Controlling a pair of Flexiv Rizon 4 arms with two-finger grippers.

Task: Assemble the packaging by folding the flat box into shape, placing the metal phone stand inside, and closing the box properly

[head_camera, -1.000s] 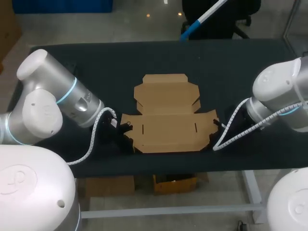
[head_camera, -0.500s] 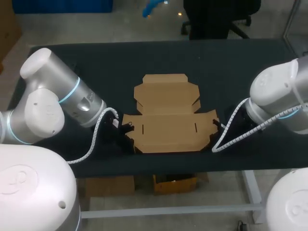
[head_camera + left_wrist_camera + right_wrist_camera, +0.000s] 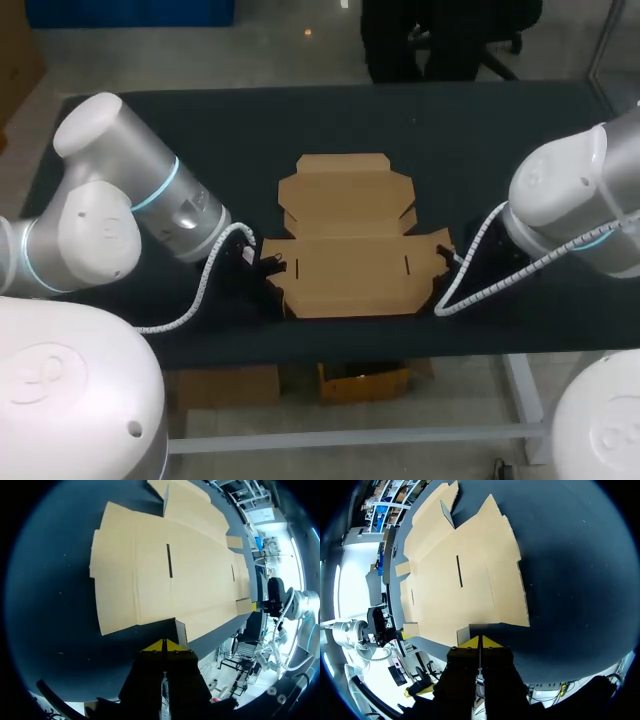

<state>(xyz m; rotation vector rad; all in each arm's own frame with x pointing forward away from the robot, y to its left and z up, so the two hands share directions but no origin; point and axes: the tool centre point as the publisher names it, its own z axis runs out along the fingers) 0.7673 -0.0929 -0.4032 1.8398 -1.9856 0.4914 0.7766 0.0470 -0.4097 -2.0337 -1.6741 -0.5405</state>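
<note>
The flat brown cardboard box (image 3: 345, 240) lies unfolded on the black table (image 3: 150, 130), its lid panel toward the far side. My left gripper (image 3: 270, 275) is shut, low at the box's front left corner. In the left wrist view its yellow tips (image 3: 164, 644) meet at the cardboard (image 3: 170, 575) edge, beside a small raised corner flap (image 3: 180, 630). My right gripper (image 3: 442, 268) is shut at the front right corner. Its tips (image 3: 479, 641) touch the cardboard (image 3: 465, 580) edge next to a small flap (image 3: 463, 633). No metal phone stand is in view.
The black table stretches well beyond the box at the far side and behind each arm. Its front edge (image 3: 350, 335) runs just below the box. White cables (image 3: 205, 280) hang from both wrists near the table top.
Both arms have edged inward toward the box. The left gripper has slid right against the front left corner, and the box's left side flap has shifted slightly inward.
</note>
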